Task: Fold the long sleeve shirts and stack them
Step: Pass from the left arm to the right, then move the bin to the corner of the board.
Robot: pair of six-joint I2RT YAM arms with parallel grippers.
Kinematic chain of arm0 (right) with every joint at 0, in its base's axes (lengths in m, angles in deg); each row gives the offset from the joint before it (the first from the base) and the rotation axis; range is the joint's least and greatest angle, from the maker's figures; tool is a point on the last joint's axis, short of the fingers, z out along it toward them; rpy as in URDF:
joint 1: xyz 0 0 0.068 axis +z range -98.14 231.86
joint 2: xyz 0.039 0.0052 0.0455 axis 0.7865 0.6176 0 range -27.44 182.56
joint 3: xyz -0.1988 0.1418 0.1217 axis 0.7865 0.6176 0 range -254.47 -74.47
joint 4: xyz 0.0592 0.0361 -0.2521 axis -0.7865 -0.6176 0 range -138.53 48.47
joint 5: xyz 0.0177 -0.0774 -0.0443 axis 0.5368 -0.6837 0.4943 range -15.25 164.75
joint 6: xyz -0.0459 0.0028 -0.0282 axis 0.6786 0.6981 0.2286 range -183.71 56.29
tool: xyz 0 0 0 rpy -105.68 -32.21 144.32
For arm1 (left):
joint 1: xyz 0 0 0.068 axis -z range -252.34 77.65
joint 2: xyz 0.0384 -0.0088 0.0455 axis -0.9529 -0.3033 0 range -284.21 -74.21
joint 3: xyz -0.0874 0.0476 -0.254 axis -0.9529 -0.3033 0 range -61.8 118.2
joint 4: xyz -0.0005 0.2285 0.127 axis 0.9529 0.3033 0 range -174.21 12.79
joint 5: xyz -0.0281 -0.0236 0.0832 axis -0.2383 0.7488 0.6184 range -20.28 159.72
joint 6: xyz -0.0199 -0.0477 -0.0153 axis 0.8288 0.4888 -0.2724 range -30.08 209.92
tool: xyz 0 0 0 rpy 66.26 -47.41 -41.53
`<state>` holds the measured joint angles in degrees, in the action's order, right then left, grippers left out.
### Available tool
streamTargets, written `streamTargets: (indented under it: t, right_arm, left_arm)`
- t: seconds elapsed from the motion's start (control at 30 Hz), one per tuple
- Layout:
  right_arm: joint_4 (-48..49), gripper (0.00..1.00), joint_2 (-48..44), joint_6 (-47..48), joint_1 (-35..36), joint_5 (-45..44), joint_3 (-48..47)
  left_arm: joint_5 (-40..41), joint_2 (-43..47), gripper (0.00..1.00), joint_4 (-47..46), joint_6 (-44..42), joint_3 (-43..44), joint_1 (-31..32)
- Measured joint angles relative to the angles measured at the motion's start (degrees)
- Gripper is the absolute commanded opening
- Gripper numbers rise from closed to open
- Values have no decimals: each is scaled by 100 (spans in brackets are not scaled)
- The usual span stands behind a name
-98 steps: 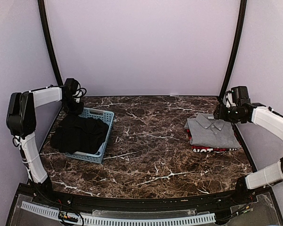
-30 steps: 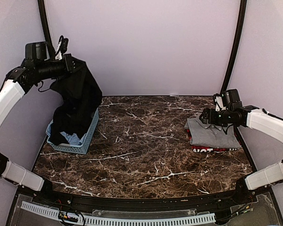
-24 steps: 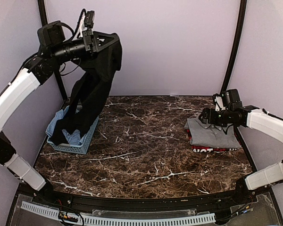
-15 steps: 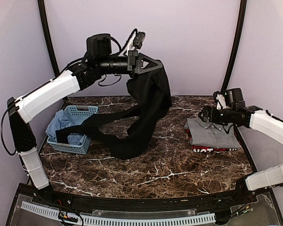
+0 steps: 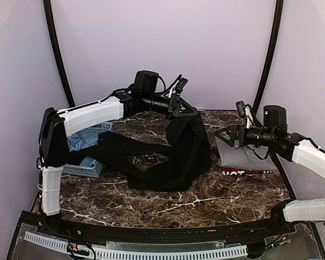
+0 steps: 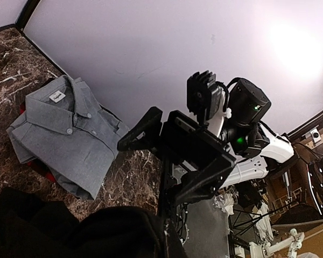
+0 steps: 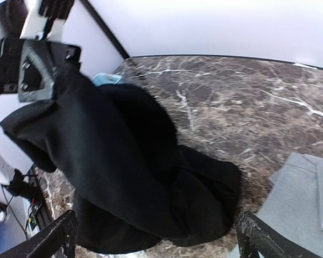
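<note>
My left gripper [image 5: 185,110] is shut on the black long sleeve shirt [image 5: 179,154] and holds its top edge above the middle of the table. The rest hangs down onto the marble, with one sleeve [image 5: 116,145] trailing back to the basket. In the right wrist view the black shirt [image 7: 124,172] fills the middle, pinched by the left gripper [image 7: 37,70]. My right gripper [image 5: 227,135] is open and empty, facing the black shirt; its jaws stand wide apart [image 7: 156,242]. The folded grey shirt [image 5: 244,154] lies under it, on the red-edged shirt [image 5: 235,171].
The light-blue lattice basket [image 5: 89,169] stands at the left edge with a pale blue cloth [image 5: 81,142] in it. Marble table [image 5: 168,208] with bare surface at the front. Black frame posts stand at the back corners.
My left arm has swung the black shirt up and to the right, from the basket to above the middle of the table. More cloth now rests on the marble. My right gripper has lifted slightly towards it.
</note>
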<state>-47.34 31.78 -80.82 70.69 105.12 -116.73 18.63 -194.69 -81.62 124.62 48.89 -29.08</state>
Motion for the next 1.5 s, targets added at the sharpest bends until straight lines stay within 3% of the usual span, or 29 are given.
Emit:
streamTargets:
  t: [0.2, 0.3, 0.33, 0.4, 0.43, 0.5, 0.63, 0.8, 0.93, 1.2, 1.33, 1.5]
  right_arm:
    - [391, 98, 374, 422, 728, 358, 20]
    - [442, 89, 772, 610, 962, 372, -63]
    - [444, 81, 896, 680, 1008, 365, -118]
    - [442, 56, 1193, 785, 1091, 363, -310]
    - [446, 40, 1316, 839, 1115, 367, -415]
    - [448, 0, 1478, 944, 1128, 380, -603]
    - [352, 0, 1504, 1019, 1145, 243, -925]
    - [-363, 0, 1296, 1014, 1032, -796, -1600]
    - [-935, 0, 938, 820, 450, -1545, -2356]
    - [-1770, 0, 505, 741, -22, -2754, -3661]
    - [-2033, 0, 540, 741, -48, -2894, -3759]
    - [-2326, 0, 656, 739, -70, -2940, -3976]
  left_arm:
    - [-219, 11, 1, -81, 48, 59, 2]
    - [-306, 9, 2, -81, 74, 59, 2]
    - [-330, 11, 2, -81, 87, 59, 2]
    - [-365, 11, 3, -83, 103, 55, 2]
    - [-385, 13, 4, -83, 114, 44, 2]
    - [-400, 28, 6, -96, 103, -9, 2]
    - [-356, 50, 15, -33, -63, -61, 2]
    - [153, 374, 54, 302, -601, -258, -44]
    - [1062, 1211, 67, 527, -1001, -1067, -234]
    - [3842, 2809, 72, 1182, -1480, -2837, -1287]
    - [5082, 2671, 73, 1770, -1624, -3239, -1338]
    - [5982, 2094, 72, 2297, -1650, -3381, -1349]
